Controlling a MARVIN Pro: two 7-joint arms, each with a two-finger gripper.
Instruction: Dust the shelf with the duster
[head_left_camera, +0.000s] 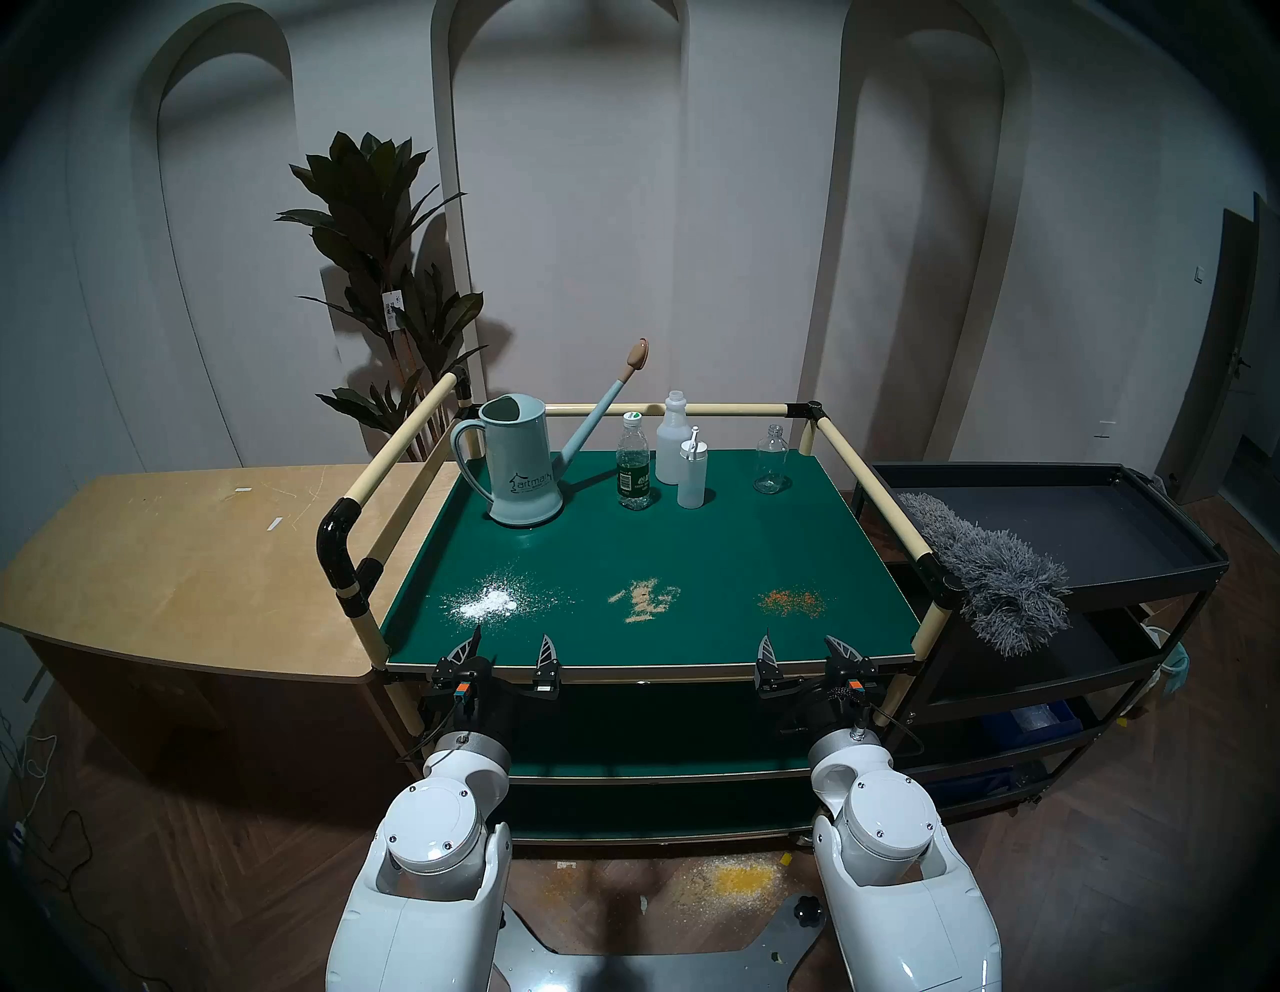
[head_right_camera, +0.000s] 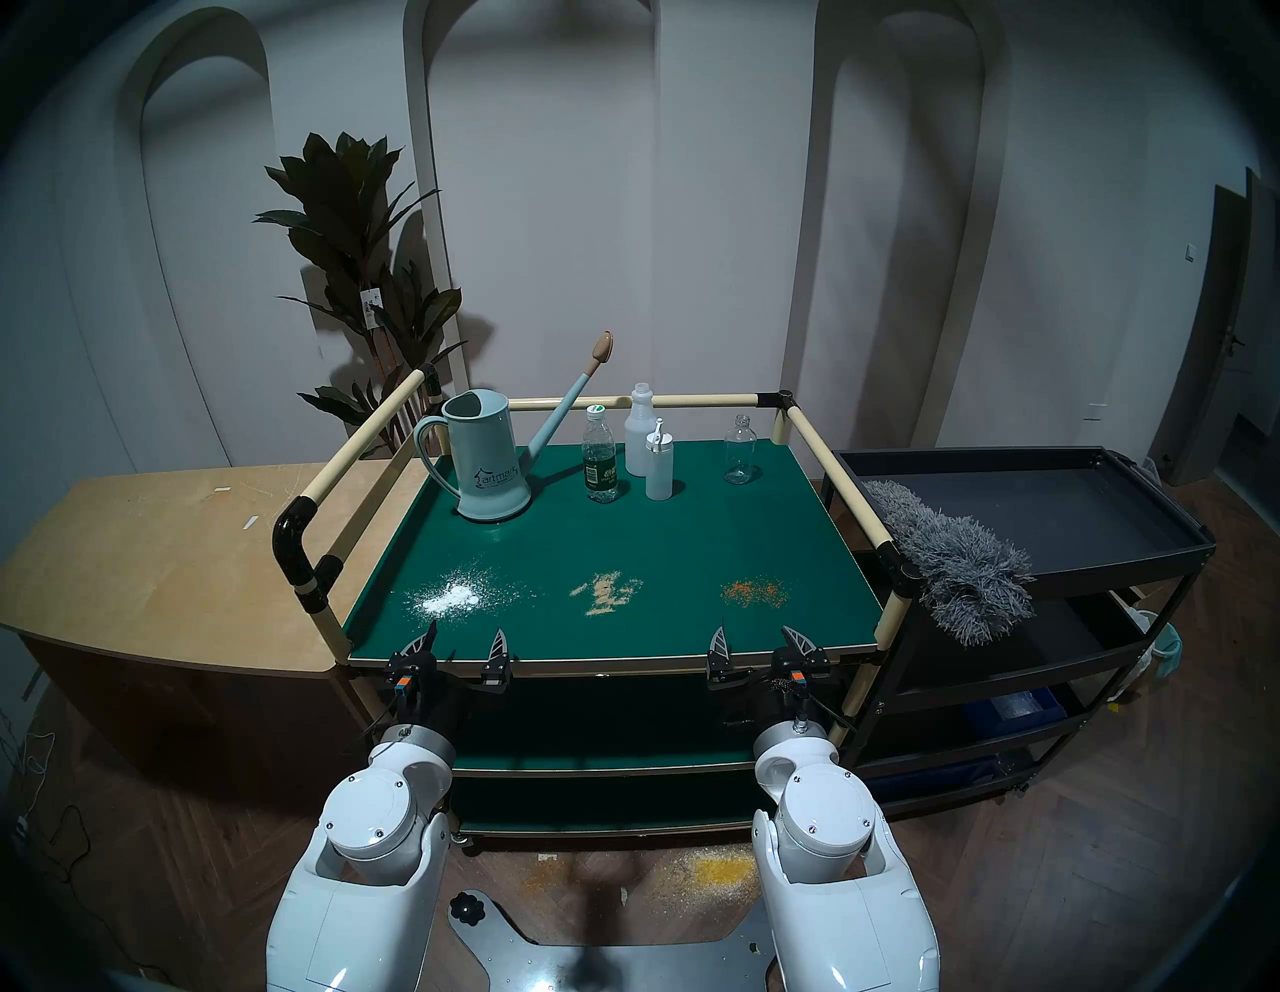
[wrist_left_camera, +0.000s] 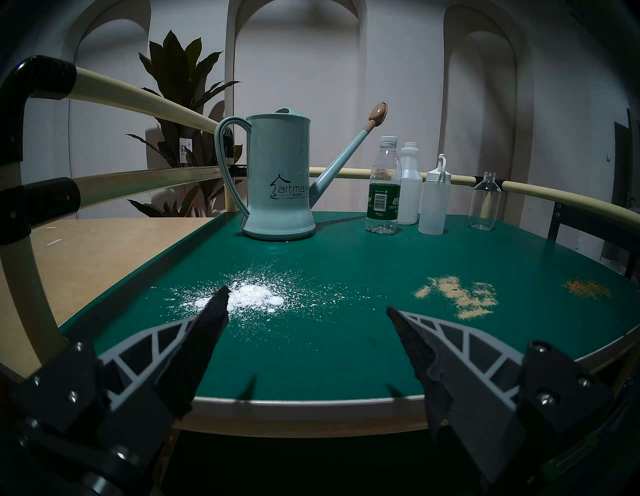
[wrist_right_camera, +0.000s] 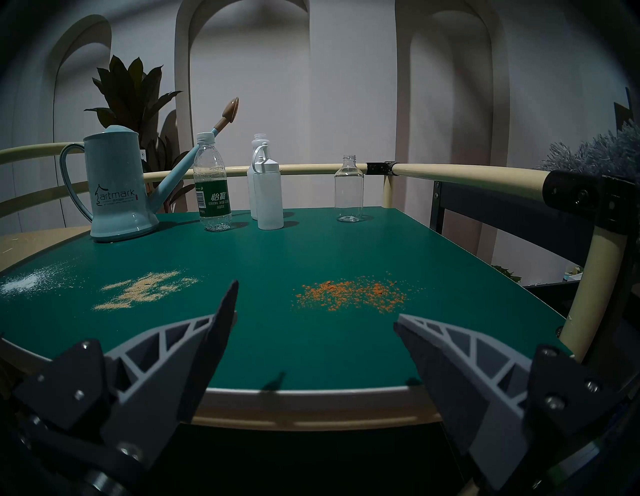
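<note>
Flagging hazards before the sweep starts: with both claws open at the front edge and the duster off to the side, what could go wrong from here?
1. The duster lies draped over the black cart edge; a poor grab may drop it.
2. Sweeping could push the white powder, tan powder or orange powder off the shelf front.
3. A long stroke may topple the clear bottle.

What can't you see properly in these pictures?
- The duster: its handle end can't be made out in the head views, and the right wrist view's edge cuts it off.
- The shelf: its lower boards are dark and partly hidden by the top board and both arms.
- The green bottle: its label print is too small to read in the head views.
</note>
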